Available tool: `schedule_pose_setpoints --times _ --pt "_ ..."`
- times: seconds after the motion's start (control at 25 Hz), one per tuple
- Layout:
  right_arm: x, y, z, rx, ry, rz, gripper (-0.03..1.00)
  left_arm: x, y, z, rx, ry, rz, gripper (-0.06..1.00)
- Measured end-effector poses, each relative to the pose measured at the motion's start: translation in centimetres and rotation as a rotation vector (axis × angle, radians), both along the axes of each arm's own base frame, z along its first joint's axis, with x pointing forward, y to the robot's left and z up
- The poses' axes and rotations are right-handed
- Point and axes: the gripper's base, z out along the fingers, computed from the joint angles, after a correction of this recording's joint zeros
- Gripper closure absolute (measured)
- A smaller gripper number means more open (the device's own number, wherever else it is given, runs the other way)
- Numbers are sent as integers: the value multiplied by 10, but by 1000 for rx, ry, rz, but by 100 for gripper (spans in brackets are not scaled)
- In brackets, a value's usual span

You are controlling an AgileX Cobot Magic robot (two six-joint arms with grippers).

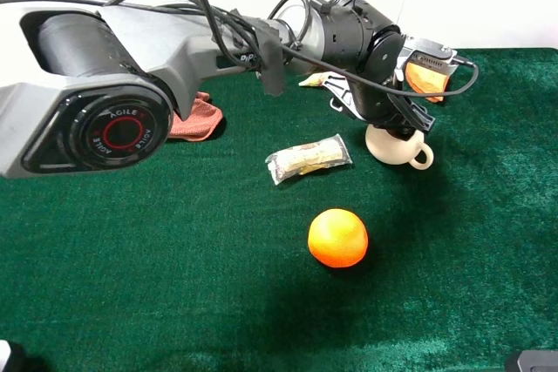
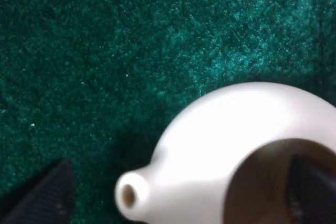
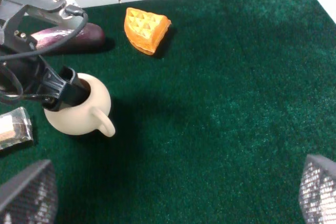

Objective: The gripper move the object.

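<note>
The cream-white pitcher [image 1: 397,147] stands upright on the green cloth at the back right, with its loop handle toward the front right. It also shows in the right wrist view [image 3: 79,111]. The left arm reaches across, and my left gripper [image 1: 403,126] is right over the pitcher. In the left wrist view the pitcher [image 2: 220,129] is at the lower right. One finger [image 2: 310,187] is inside its brown mouth; the other finger [image 2: 42,198] is outside, apart from the spout. The jaws are open. My right gripper [image 3: 170,198] is open and empty, well clear of the pitcher.
An orange fruit [image 1: 337,237] lies in front of the pitcher. A clear-wrapped packet [image 1: 307,158] lies to its left. A red cloth [image 1: 196,119] is partly under the left arm. A waffle piece [image 3: 146,29] and a purple eggplant [image 3: 68,35] lie behind the pitcher.
</note>
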Motion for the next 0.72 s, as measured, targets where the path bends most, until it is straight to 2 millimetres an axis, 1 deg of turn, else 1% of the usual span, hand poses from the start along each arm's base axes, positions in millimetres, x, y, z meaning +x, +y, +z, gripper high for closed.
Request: schedule_pose_setpoints --times 0.12,0.44,0.52,0.72 --pt "0 0 0 0 0 0 28 -1 -1 0 -8 11 5 0" --pt "0 0 0 0 0 0 28 -2 0 1 -5 23 9 -2" --pt "0 0 0 0 0 0 28 -3 2 5 11 36 10 -2" --pt "0 0 0 0 0 0 28 -6 7 27 36 46 15 -2"
